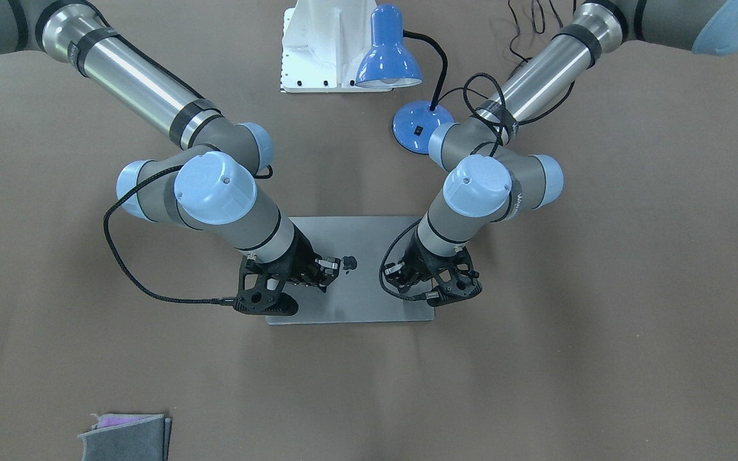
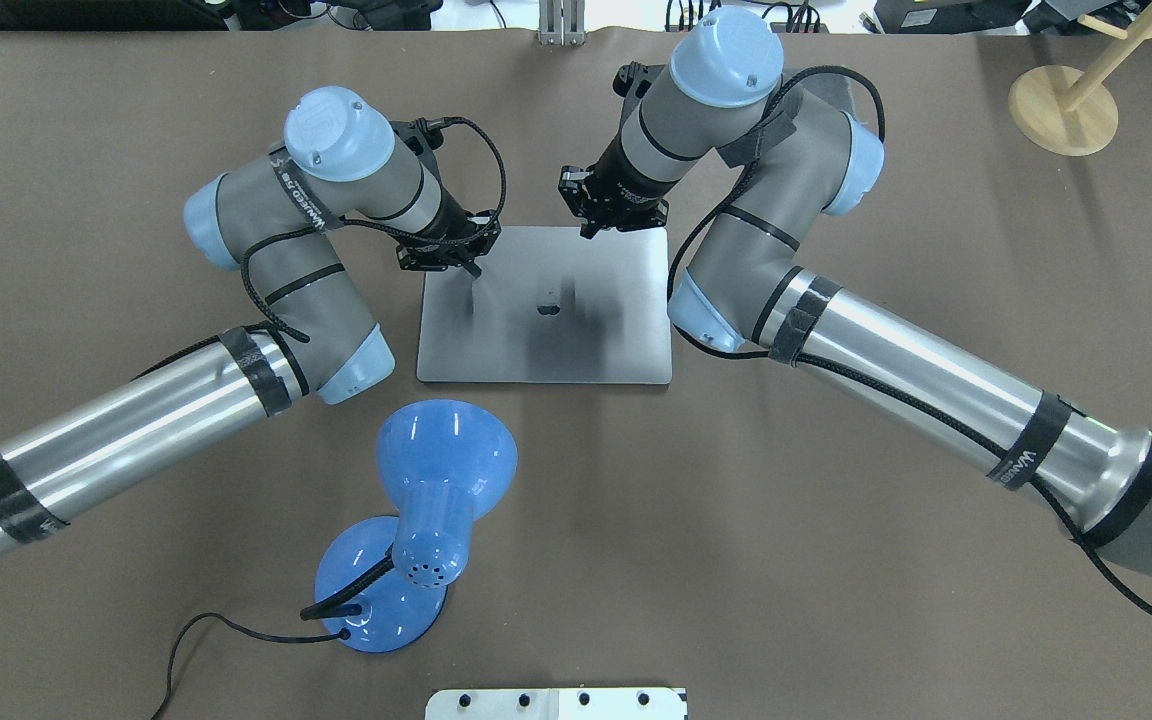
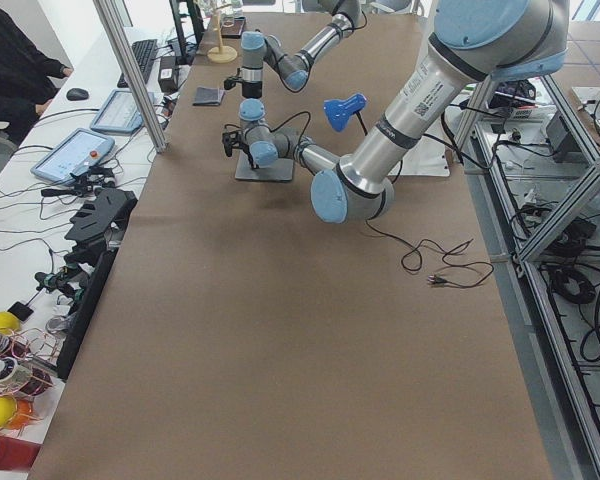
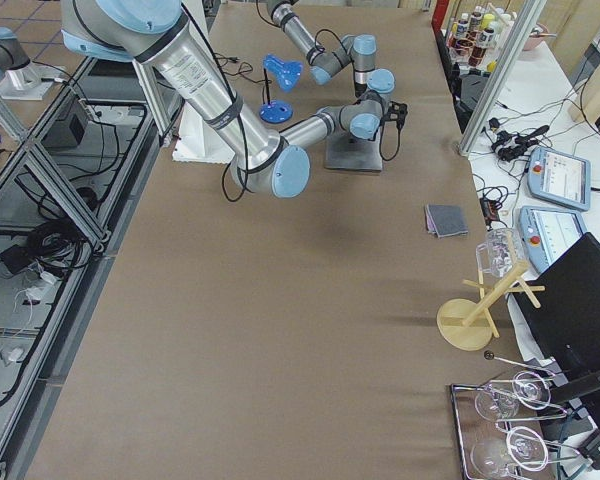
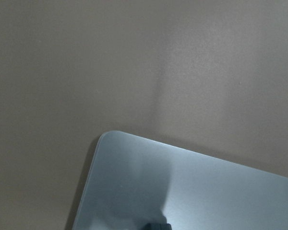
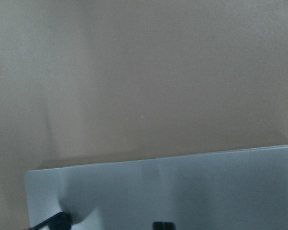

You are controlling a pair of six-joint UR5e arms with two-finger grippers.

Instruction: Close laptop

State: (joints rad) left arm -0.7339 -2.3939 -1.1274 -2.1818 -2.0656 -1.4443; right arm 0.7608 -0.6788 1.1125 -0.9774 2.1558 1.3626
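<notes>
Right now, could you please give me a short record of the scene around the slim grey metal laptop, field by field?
laptop: slim space-grey metal laptop, shut, lid flat, dark logo facing up
left gripper: over the lid's far corner on the robot's left; contact unclear
right gripper: at the lid's far edge; opening unclear
lamp: blue desk lamp, near the laptop's robot-side edge, apart from it
surface: brown-covered table
task state: closing looks done
</notes>
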